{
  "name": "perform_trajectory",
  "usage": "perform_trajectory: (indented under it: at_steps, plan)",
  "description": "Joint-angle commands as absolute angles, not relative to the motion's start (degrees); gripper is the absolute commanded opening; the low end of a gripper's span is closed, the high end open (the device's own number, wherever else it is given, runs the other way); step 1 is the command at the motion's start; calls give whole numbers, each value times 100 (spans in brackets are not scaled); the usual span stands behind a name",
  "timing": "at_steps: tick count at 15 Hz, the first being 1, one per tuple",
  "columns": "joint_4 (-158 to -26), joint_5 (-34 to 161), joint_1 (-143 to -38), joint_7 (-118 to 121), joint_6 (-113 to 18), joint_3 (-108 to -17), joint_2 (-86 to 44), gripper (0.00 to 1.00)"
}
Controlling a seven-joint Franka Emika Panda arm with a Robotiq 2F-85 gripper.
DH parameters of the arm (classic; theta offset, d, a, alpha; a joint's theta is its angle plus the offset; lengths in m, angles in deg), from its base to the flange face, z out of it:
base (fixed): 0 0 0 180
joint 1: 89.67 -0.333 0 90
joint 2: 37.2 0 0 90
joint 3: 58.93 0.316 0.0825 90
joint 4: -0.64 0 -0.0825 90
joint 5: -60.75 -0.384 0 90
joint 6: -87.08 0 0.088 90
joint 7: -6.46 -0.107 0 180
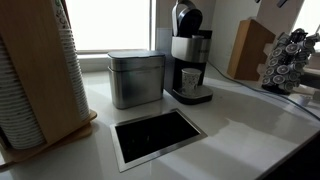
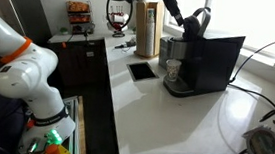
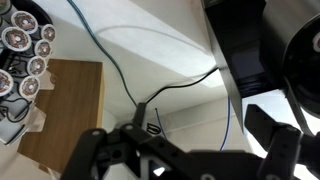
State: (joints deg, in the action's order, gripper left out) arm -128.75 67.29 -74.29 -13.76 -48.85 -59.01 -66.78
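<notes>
Coffee machine [image 1: 190, 55], one, with one cup [image 1: 190, 78] under its spout and one metal tin [image 1: 135, 78] alongside. Seen in an exterior view just beside gripper [image 2: 175, 14], at head height. From the wrist: fingers [image 3: 275, 140] spread wide, holding nothing; one capsule rack [image 3: 22, 55] off beyond them.

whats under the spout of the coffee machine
A cup stands on the drip tray under the spout of the coffee machine. Whether the cup holds anything cannot be seen, since its inside is hidden in every view.
</notes>
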Motion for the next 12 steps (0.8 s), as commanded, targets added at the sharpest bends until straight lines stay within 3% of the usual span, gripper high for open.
perform_trajectory:
  at_steps: [1,12]
  plan:
    - [-12656,6761,-7475,-1392,-4699,-5961,-6566,100]
    - [-12082,6736,-7543,-1246,-4990,-6025,-6010,100]
